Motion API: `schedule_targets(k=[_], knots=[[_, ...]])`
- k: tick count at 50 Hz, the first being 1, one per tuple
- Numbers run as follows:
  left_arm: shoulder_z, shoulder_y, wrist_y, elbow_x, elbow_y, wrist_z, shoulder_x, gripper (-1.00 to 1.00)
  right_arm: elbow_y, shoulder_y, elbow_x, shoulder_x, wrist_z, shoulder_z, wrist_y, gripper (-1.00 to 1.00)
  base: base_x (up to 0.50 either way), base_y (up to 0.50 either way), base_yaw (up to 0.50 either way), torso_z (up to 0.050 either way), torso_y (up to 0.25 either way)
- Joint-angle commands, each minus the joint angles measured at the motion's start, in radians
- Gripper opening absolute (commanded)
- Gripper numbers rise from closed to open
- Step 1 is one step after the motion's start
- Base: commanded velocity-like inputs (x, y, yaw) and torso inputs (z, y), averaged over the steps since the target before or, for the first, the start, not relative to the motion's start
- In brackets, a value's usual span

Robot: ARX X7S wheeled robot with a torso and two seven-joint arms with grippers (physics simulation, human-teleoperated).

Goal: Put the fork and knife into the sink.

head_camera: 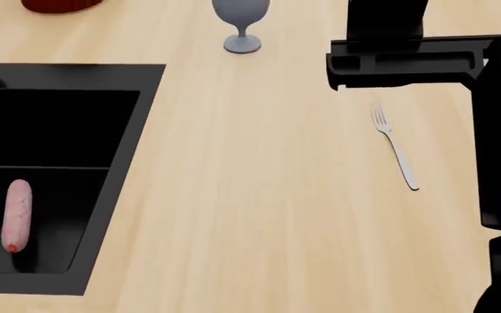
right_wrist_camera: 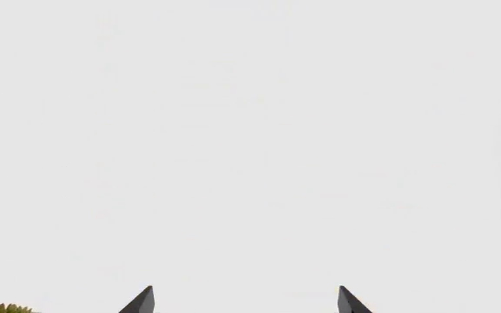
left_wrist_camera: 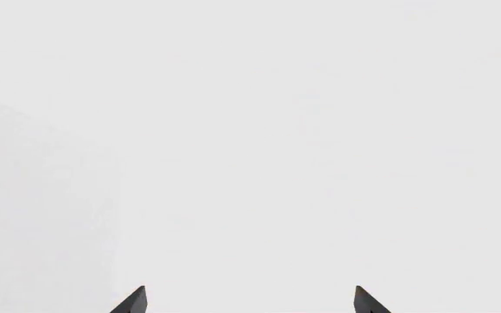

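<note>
pale wooden worktop (head_camera: 259,215): carries everything; we work from its right half toward its left edge.

large black rectangular sink (head_camera: 120,182): sunk in at the worktop's left edge; a pink sausage (head_camera: 16,214) already lies in the basin. neither fork nor knife is in it yet.

right arm, black (head_camera: 407,59): we see it hanging over the worktop's far right part, just beyond the fork's tines.

right gripper (right_wrist_camera: 245,301): two dark tips set wide apart, nothing between them, pale blank beyond.

left gripper (left_wrist_camera: 248,301): likewise spread wide and empty; not visible from the head.

grey stemmed glass (head_camera: 242,23): upright at the far edge, well apart from the fork.

slim silver-grey metal fork (head_camera: 394,147): flat near the right edge, tines toward the far side.

knife: not seen in any view.

step, as we judge it: lower the right gripper over the handle's middle, jaws across it, close low against the wood; the thin handle may slip.
</note>
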Motion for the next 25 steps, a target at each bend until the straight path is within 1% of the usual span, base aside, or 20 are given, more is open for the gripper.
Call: schedule_targets(k=[1, 19, 22, 25], knots=[[-0.023, -0.003, -0.004, 0.017, 0.003, 0.017, 0.016, 1.00, 0.011, 0.003, -0.001, -0.015, -0.015, 0.022, -0.008, 1.00, 0.25, 0.00, 0.00, 0.000, 0.000], [-0.031, -0.008, -0.007, 0.011, 0.005, 0.015, 0.016, 1.00, 0.015, 0.008, 0.016, -0.004, -0.004, 0.018, -0.013, 1.00, 0.24, 0.00, 0.00, 0.000, 0.000], [-0.032, -0.005, -0.004, 0.010, 0.002, 0.014, 0.016, 1.00, 0.018, 0.012, 0.022, -0.003, 0.001, 0.018, -0.010, 1.00, 0.20, 0.00, 0.00, 0.000, 0.000], [-0.034, -0.008, -0.007, 0.010, 0.004, 0.014, 0.014, 1.00, 0.019, 0.011, 0.015, -0.002, -0.001, 0.011, -0.016, 1.00, 0.00, 0.00, 0.00, 0.000, 0.004]])
